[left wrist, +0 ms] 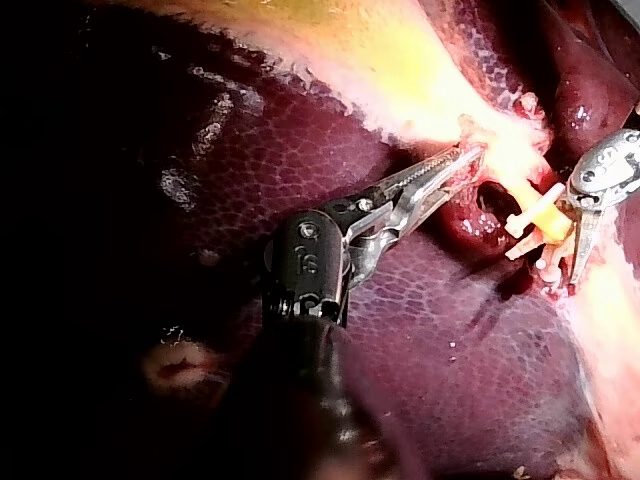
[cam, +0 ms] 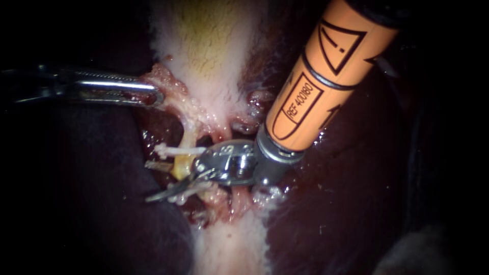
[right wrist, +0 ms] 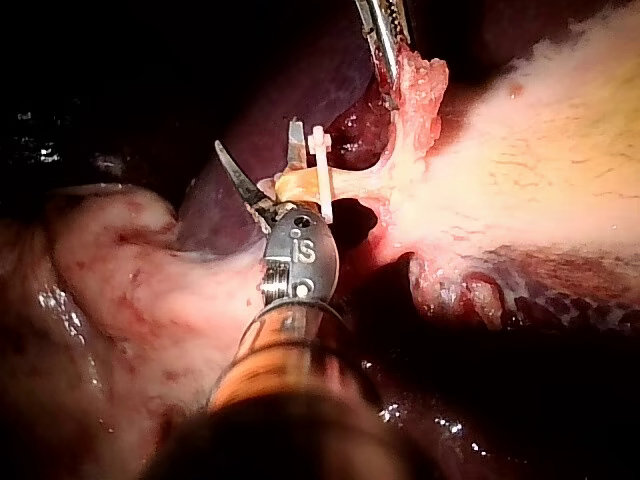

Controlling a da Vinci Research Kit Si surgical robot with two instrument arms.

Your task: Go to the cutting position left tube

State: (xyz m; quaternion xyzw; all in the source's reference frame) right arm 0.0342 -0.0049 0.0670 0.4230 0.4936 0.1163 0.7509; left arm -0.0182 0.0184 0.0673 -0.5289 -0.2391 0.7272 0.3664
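**Blades spread around the left tube, between its clips**

The left tube, a short yellow stalk, ran down from the gallbladder's neck to the pale tissue below. It crossed a dark window in the tissue. One white clip lay across it near its upper end and a second white clip lay across it lower down.

The right instrument came in from the upper right on an orange shaft. Its two thin curved blades were parted, with a clear gap showing in the right wrist view. The tube sat low in the fork between them, just beside the upper clip. I could not tell whether either blade touched the tube.

The left instrument reached in level from the left. Its jaws were clamped on a flap of pink tissue at the edge of the gallbladder, above the tube and apart from the blades.

Room was tight. The right instrument's wrist lay over a redder tube just beside the left one. Dark liver lay close on both sides of the pale strip. The only free space near the tube was the window behind it and the gap between the clips.
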